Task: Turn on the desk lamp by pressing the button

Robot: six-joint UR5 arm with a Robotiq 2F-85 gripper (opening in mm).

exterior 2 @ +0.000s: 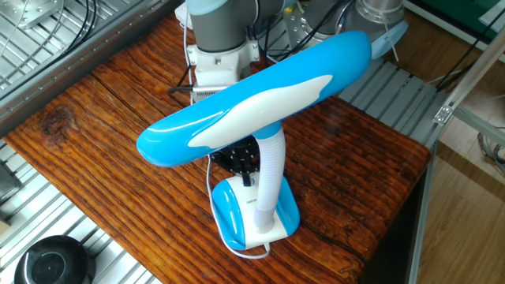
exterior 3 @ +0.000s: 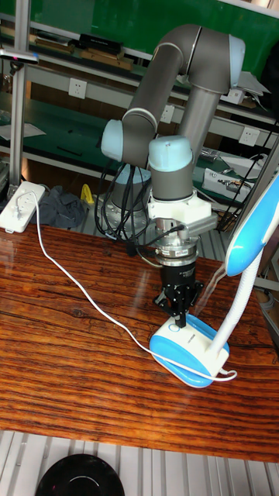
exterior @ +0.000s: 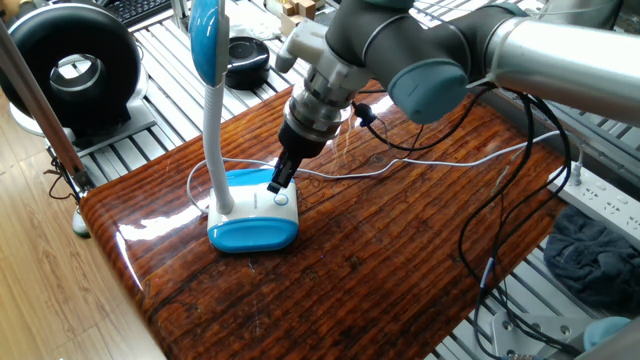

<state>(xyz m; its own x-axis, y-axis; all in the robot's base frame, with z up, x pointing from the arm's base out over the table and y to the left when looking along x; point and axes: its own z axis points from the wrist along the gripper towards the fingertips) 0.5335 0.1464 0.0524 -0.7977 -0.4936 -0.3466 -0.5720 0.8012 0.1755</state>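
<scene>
the gripper [exterior: 279, 184] pointed down at the base of the desk lamp [exterior: 254, 215], its tip at the base's top; the fingers were together; under it lay a glossy dark wooden table [exterior: 380, 260] with a thin white cord [exterior 3: 74, 280] trailing away; beyond the table edge, behind the lamp, stood a black round fan [exterior: 72, 62] on metal slat shelving [exterior: 150, 135].

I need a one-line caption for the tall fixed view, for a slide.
UR5 gripper points down at a slant at the base of the desk lamp, above the wooden table.
</scene>
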